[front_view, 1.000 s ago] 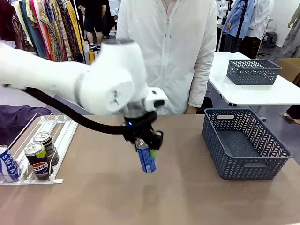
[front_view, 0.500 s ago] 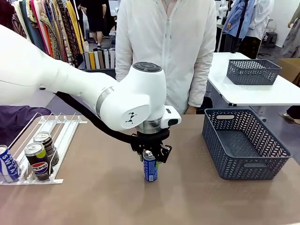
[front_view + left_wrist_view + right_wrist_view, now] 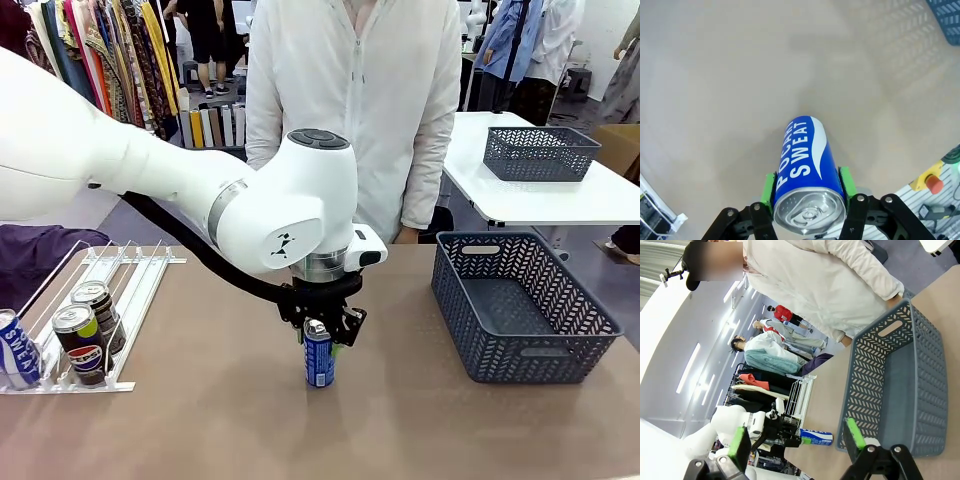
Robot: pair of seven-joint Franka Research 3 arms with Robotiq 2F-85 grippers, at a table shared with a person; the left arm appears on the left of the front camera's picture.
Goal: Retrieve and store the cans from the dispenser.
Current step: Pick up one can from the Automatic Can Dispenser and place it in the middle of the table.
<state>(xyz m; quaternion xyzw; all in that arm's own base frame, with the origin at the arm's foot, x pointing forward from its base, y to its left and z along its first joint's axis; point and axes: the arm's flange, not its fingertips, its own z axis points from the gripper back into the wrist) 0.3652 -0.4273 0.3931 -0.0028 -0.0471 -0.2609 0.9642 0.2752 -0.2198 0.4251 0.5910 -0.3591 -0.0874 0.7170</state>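
Grip first: our left gripper is closed on the blue can, with its green pads pressed to either side of the body just under the silver top. The can stands upright with its base at the table; we cannot tell whether it rests there fully or hangs just clear. It sits about midway between the dispenser on our left and the dark grey basket on our right, well apart from both.

We judge that spot to be deliberate. The left arm comes in from the dispenser's side and the basket lies toward the right arm, so the middle of the table looks like a handover point where either arm could reach the can. Holding it near the top keeps it vertical, which should let it stand steady once the pads let go.

Our right gripper is wide open and holds nothing — poised high, looking over the basket toward the can.

Three other cans wait against the front stops of the dispenser: one blue and two dark. A person stands at the far edge of the table.
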